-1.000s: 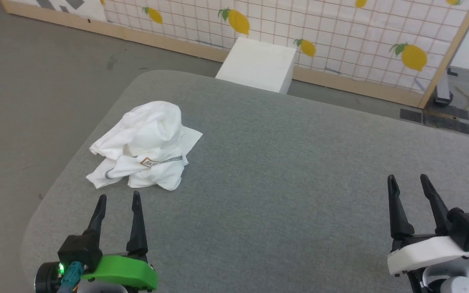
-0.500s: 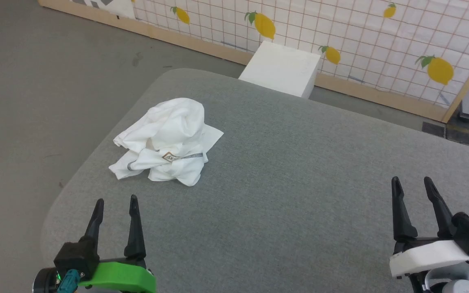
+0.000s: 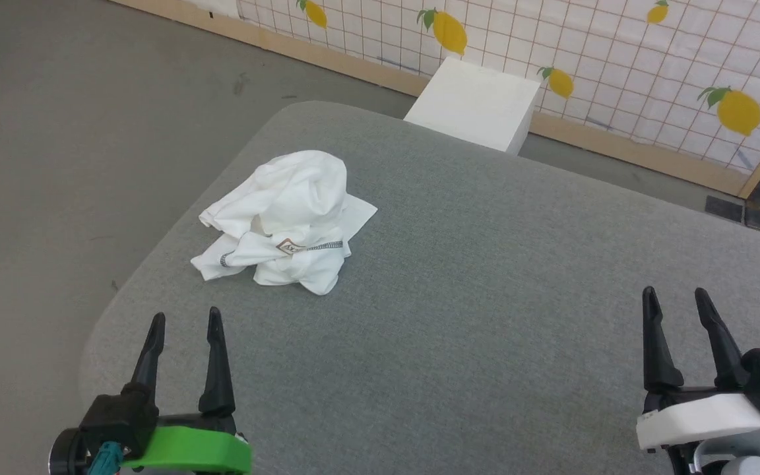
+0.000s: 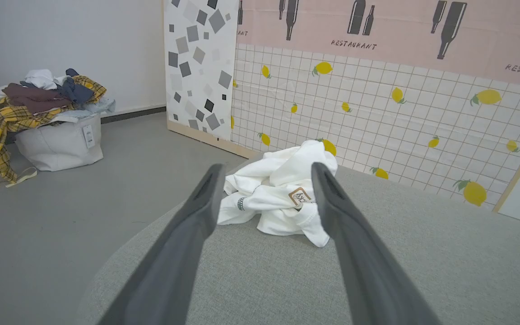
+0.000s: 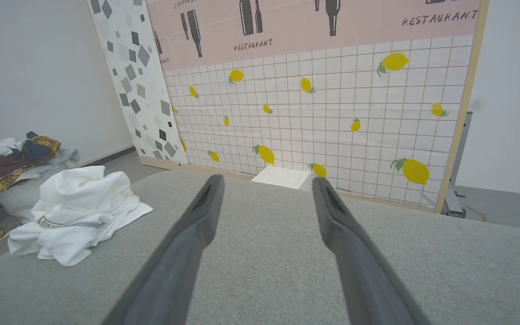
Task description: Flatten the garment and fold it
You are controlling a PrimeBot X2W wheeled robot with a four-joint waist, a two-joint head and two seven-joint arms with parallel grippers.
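The garment is a white shirt crumpled in a heap on the far left part of the grey table, its tan neck label and a dark stitched seam facing me. My left gripper stands open near the table's front left edge, short of the heap and clear of it. In the left wrist view the garment lies between and beyond the open left gripper. My right gripper is open at the front right, over bare table. The right wrist view has the garment far to the left of the right gripper.
A white box stands on the floor behind the table, against a lemon-patterned tiled screen. A laundry bin heaped with clothes sits on the floor to the left. The table's rounded corner is close to my left gripper.
The head camera has turned left, so the whole scene has slid to the right in the picture. The garment has not moved on the table. Both grippers stay open.
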